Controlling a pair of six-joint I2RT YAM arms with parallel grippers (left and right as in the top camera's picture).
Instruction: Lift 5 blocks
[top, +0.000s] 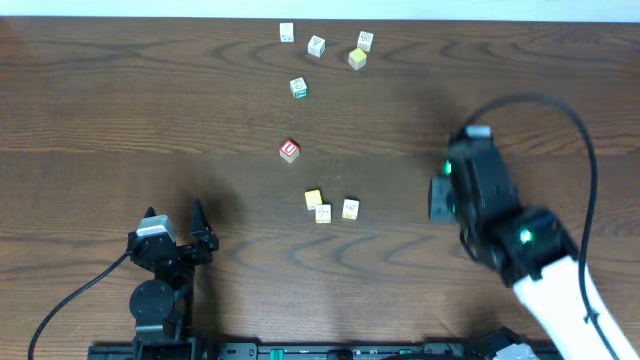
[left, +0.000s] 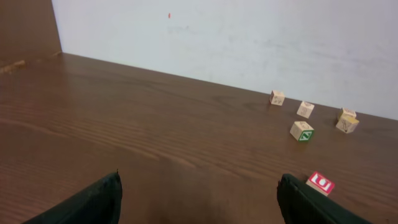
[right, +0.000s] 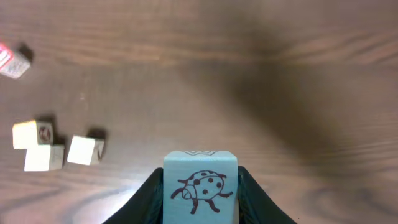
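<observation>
Between the fingers (right: 148, 199) of the right gripper (right: 199, 186), up above the wood: the ladybird block (right: 200, 171), pale, upright, its printed face towards the wrist camera, pinched on both flanks. Out of sight in the overhead view, hidden under the right arm.

Down on the table (top: 120, 110), to the left of that grip, a cluster of three: the yellow-topped block (top: 313, 199) touching the pale block (top: 323, 213), the third block (top: 350, 209) just beside them with a thin gap. Farther from the robot, alone near mid-table, the red block (top: 289, 151) with a white letter on top, turned askew. Beyond it the green-printed block (top: 298, 88), also alone. Near the far edge, a loose group of four: the leftmost far block (top: 287, 32), the second far block (top: 316, 46), the rightmost far block (top: 365, 41), and the yellowish block (top: 357, 59) just in front of that last one, touching or nearly so, hard to tell.

At the near left, well apart from every block, the left gripper (top: 175, 225): spread wide, nothing between its fingers, only bare wood there in its wrist view. Behind the far edge, a white wall (left: 249, 37)
</observation>
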